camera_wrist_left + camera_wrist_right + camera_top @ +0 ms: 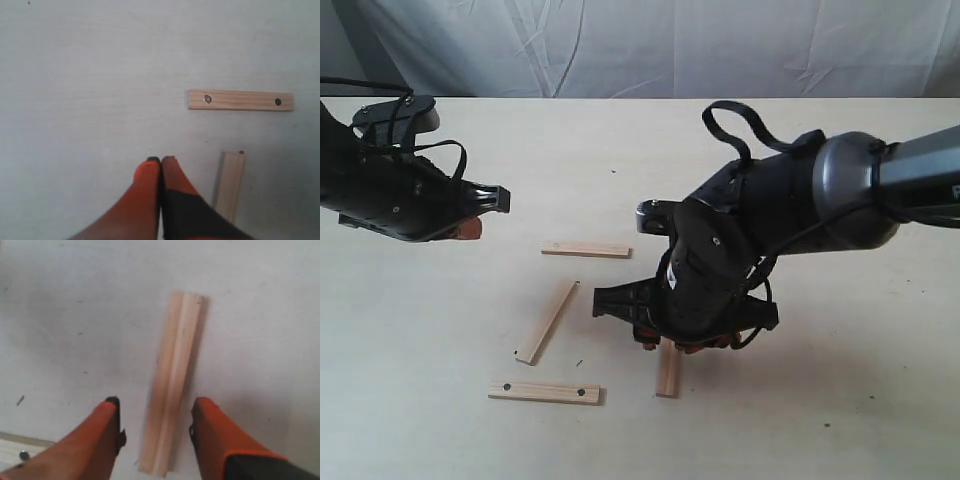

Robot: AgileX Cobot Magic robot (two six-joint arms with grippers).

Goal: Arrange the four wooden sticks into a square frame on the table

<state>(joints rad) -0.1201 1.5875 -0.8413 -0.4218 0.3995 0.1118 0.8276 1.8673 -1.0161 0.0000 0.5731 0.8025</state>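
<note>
- So far, the job looks past halfway: all four sticks lie flat on the bench around a common middle, but they do not yet make a closed square
- The far stick lies crosswise and serves as the far side
- The near stick, the one with two dark holes, also lies crosswise and serves as the near side
- The slanted stick sits between those two on the left, its far end leaning inward; it seems to touch neither of them
- The right-hand stick runs near to far on the right side, with a gap between its near end and the near stick; its far part is hidden under the arm
- The right pincer stands wide, one finger on each side of the right-hand stick, with bare bench showing in both gaps, so the stick is straddled but not gripped
- The left pincer is closed tight on nothing and hovers off to the left, apart from the sticks
- What is left, as I judge it: turn the slanted stick square to its neighbours, then bring the ends together so all four corners meet
</note>
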